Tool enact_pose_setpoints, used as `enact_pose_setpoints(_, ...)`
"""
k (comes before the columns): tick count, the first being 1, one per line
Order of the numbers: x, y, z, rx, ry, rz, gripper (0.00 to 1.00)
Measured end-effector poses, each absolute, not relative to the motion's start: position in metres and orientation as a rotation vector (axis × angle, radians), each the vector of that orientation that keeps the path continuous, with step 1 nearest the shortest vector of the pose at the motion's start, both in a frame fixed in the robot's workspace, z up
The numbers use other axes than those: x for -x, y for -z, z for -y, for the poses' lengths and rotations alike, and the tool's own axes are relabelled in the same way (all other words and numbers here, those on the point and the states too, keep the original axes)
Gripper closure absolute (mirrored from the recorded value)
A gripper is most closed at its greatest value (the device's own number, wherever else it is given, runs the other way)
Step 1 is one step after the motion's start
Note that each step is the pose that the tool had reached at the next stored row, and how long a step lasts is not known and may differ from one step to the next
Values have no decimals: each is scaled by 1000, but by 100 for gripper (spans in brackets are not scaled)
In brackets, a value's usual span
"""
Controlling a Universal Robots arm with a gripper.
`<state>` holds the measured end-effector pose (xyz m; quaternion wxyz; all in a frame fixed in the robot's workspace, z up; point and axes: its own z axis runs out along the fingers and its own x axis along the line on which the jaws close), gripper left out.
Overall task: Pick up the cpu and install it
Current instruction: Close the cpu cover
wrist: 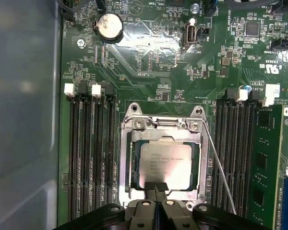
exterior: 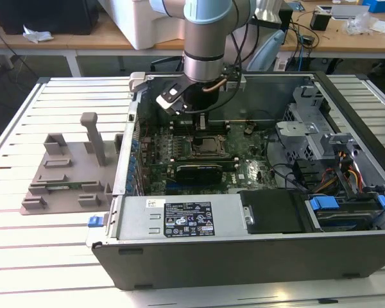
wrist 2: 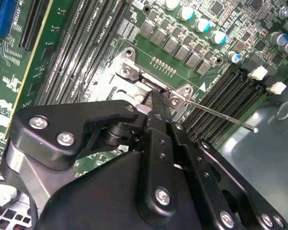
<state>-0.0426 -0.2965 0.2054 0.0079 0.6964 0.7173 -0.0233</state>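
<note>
Gripper (wrist: 156,188) closed, tips together on nothing, directly over one edge of cpu (wrist: 165,163) lying flat in socket frame (wrist: 124,167).

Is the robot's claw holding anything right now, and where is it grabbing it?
Nothing seems held. The gripper is shut with nothing in it, its tip at the edge of the chip, which lies flat in the socket.

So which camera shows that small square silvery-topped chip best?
The first wrist view: the small square silvery-topped cpu lies flat in its metal socket frame, seen from straight above. In the second wrist view the black gripper covers most of it. In the exterior view it sits beneath the arm, too small to make out.
</note>
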Motion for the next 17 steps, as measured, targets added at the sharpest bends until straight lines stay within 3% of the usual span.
enact_pose_setpoints(17, 3, -212, 297, -2177, 76, -2242, 89)
